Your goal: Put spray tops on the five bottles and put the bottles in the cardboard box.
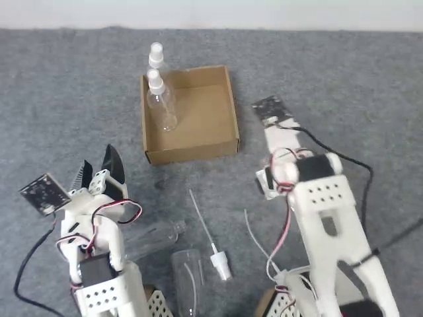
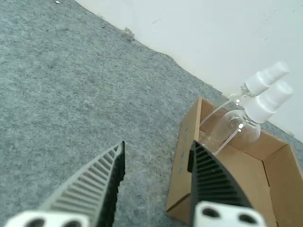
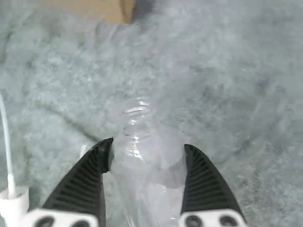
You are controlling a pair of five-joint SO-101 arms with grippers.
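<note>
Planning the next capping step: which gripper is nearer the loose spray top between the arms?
Right. The right gripper, shut on an uncapped bottle, is close beside the spray top; the left gripper is farther off, by the cardboard box.

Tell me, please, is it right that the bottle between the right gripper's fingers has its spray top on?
Not quite: the bottle in the right gripper has a bare, open neck with nothing fitted on it, as the right wrist view shows.

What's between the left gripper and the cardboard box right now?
Nothing stands there. Only bare grey mat lies between the left gripper and the cardboard box. Both the high view and the left wrist view show this.
</note>
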